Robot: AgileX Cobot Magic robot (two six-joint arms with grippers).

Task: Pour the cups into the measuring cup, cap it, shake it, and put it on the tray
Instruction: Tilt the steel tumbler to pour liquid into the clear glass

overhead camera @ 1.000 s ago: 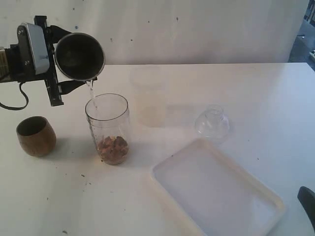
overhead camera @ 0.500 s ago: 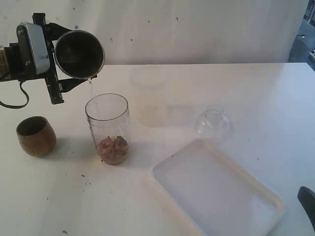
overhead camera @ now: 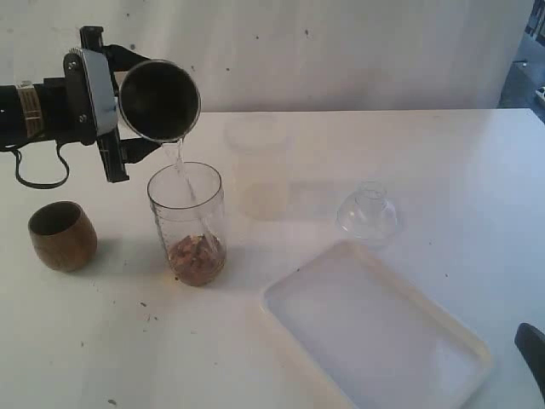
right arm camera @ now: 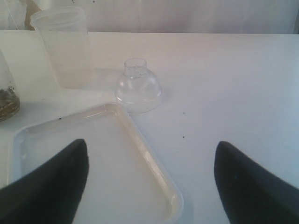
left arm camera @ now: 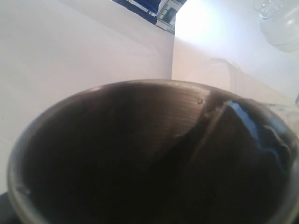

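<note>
The shiny steel tumbler (overhead camera: 159,100) is tipped on its side above the measuring cup (overhead camera: 187,223), with my left gripper (overhead camera: 119,106) shut on it. A thin stream of clear liquid runs from its rim into the measuring cup, which holds brown bits at the bottom. In the left wrist view the tumbler's dark inside (left arm camera: 140,154) fills the picture and hides the fingers. The brown wooden cup (overhead camera: 61,235) stands upright to the left. The clear dome lid (overhead camera: 367,213) lies on the table beside the white tray (overhead camera: 375,328). My right gripper (right arm camera: 149,182) hangs open over the tray's rim (right arm camera: 154,172).
A frosted whitish container (overhead camera: 255,166) stands behind the measuring cup and shows in the right wrist view (right arm camera: 65,44), next to the dome lid (right arm camera: 138,86). The right gripper's dark tip (overhead camera: 532,345) pokes in at the exterior view's lower right edge.
My left gripper has carried the steel tumbler to the right, closer over the measuring cup. The stream keeps falling into it. The right arm has not moved.
</note>
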